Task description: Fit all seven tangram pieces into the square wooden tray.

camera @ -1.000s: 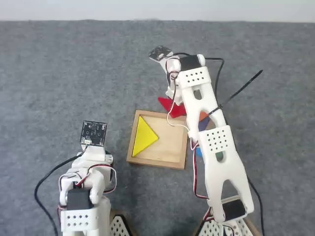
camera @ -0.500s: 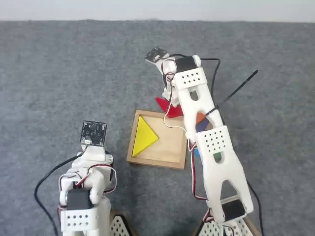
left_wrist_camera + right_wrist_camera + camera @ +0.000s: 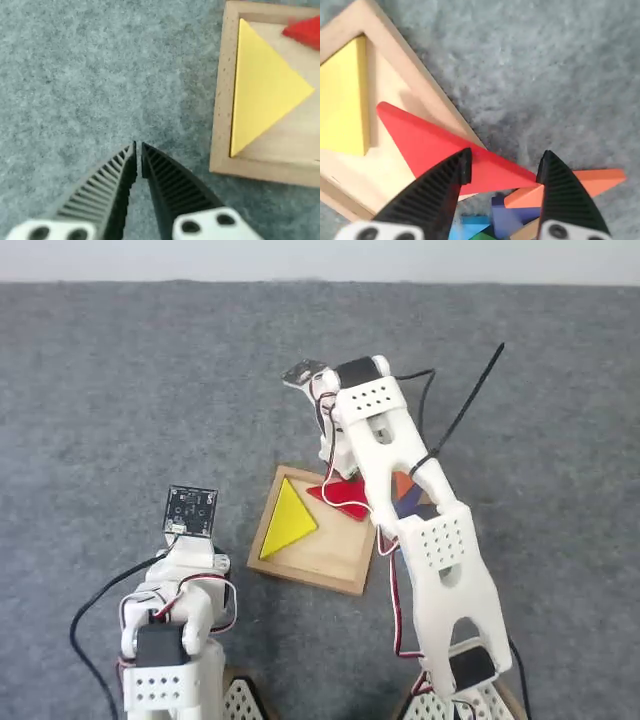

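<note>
Two arms stand at the near side of the grey carpet (image 3: pixel 120 390). The left arm (image 3: pixel 170 640) is folded low and close in; its left gripper (image 3: pixel 138 147) is pinched together on nothing, tips pointing down at the carpet a little apart from the tray's wall.

A bit further out, the square wooden tray (image 3: pixel 305 578) lies skewed on the carpet; the yellow triangle (image 3: pixel 288 518) lies flat inside it, long edge snug against the wall on the left arm's side.

The right arm (image 3: pixel 430 540) stretches out over the tray's other side. The right gripper (image 3: pixel 505 165) has its fingers set fairly wide with the red triangle (image 3: pixel 430 140) held between them; that piece crosses the tray's rim, one sharp corner reaching in over the wooden floor near the yellow triangle without touching it, and it throws a shadow on the wood beneath.

Just outside that rim, on the carpet under the gripper, several loose pieces lie heaped. An orange piece (image 3: pixel 590 180) rests on a dark blue piece (image 3: pixel 507 217); a light blue piece (image 3: pixel 470 222) sits just beside them; how the rest of the heap lies I cannot tell, since the arm covers it.
</note>
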You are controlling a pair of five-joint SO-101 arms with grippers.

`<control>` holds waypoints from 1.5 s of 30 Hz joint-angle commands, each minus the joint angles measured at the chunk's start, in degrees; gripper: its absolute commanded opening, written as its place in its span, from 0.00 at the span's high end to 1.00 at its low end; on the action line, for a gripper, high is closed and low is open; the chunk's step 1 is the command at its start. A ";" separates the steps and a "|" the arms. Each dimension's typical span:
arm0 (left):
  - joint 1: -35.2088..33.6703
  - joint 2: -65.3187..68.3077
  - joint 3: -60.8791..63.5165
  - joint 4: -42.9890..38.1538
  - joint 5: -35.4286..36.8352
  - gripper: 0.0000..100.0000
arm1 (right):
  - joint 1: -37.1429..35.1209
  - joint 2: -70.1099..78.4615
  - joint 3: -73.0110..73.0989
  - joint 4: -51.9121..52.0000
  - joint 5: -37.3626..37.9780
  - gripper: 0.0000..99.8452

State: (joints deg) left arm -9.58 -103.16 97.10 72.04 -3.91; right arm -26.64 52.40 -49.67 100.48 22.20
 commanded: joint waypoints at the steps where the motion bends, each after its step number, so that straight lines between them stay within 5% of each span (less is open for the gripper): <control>1: 0.26 -0.88 -0.57 0.18 -0.09 0.98 | -0.75 -5.32 0.26 2.33 -1.85 0.78; 21: 0.26 -0.88 -0.57 0.18 -0.09 0.98 | -3.30 -28.35 7.12 2.07 -5.10 0.79; 27: 0.26 -0.88 -0.57 0.18 -0.09 0.98 | -3.30 -44.44 31.12 -9.45 -3.25 0.79; 32: 0.26 -0.88 -0.57 0.18 -0.09 0.98 | -1.98 -50.59 56.44 -31.34 -0.88 0.79; 45: 0.26 -0.88 -0.57 0.18 -0.09 0.98 | 4.70 -35.21 49.49 -38.73 0.97 0.79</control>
State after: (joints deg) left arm -9.58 -103.16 97.10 72.04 -3.91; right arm -22.24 16.18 4.40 62.95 22.20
